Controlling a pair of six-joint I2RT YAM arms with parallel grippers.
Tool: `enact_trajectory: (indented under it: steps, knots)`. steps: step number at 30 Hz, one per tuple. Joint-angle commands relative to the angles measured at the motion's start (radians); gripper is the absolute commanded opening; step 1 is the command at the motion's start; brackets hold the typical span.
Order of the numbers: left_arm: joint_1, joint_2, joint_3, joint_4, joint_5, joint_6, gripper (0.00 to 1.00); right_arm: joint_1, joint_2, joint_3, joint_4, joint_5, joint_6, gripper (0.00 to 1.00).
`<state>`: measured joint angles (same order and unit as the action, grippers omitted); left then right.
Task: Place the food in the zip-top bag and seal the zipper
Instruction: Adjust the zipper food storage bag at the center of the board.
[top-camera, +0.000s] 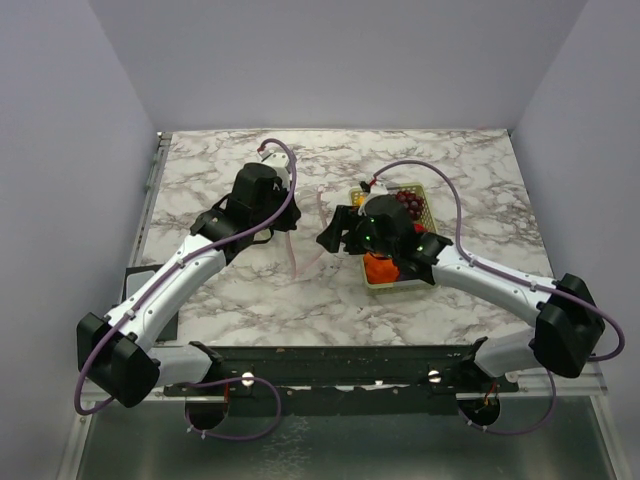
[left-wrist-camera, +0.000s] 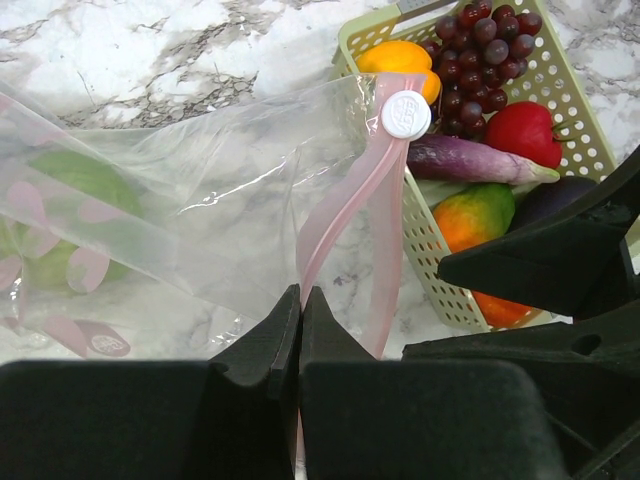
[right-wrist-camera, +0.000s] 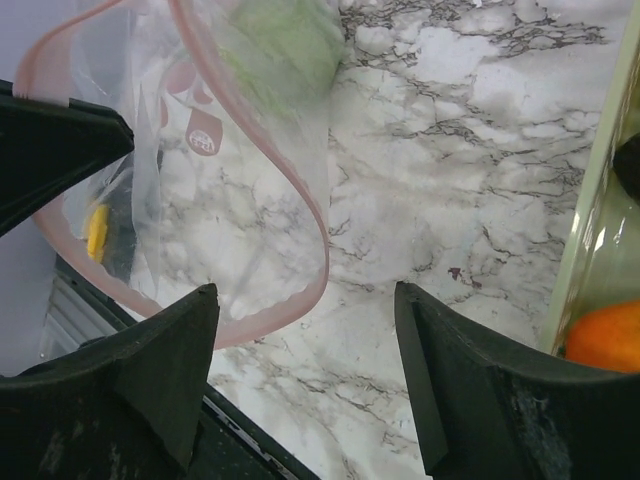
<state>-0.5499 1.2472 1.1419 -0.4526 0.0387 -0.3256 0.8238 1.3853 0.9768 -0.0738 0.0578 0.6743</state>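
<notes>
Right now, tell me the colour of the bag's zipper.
The zipper is pale pink, clearest in the left wrist view.

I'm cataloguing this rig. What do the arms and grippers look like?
The left arm and right arm have white links, black joints and a purple cable looping along each. The left gripper and right gripper have black, wedge-shaped fingers.

Marble table (top-camera: 480, 180): yellow-green basket (left-wrist-camera: 580, 100), zip-top bag (left-wrist-camera: 200, 200) held up by the left gripper.

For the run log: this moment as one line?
left claw: shut on zipper | right claw: open, empty, facing bag mouth | green food: inside bag | basket: other food
</notes>
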Motion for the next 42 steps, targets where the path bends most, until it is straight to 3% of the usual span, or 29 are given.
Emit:
enact_trajectory:
  steps: [1,8,13,20,31,42]
  knots:
    - [0.006,-0.023,-0.005,0.022,0.023,-0.011,0.00,0.006,0.034,-0.012,0.051,-0.039,0.044,0.74]
    - [0.007,-0.034,-0.005,0.023,0.035,-0.009,0.00,0.006,0.103,0.023,0.094,-0.019,0.058,0.62]
    - [0.007,-0.039,-0.005,0.022,0.032,-0.007,0.00,0.006,0.166,0.099,0.075,0.009,0.036,0.47]
    - [0.009,-0.071,0.000,0.007,-0.008,0.020,0.00,0.006,0.170,0.175,0.020,0.004,-0.003,0.02]
    - [0.007,-0.110,0.150,-0.143,-0.194,0.071,0.01,0.006,0.078,0.254,-0.091,0.025,-0.088,0.01]
    - [0.007,-0.134,0.299,-0.291,-0.464,0.072,0.01,0.006,-0.022,0.245,-0.173,0.152,-0.159,0.01]
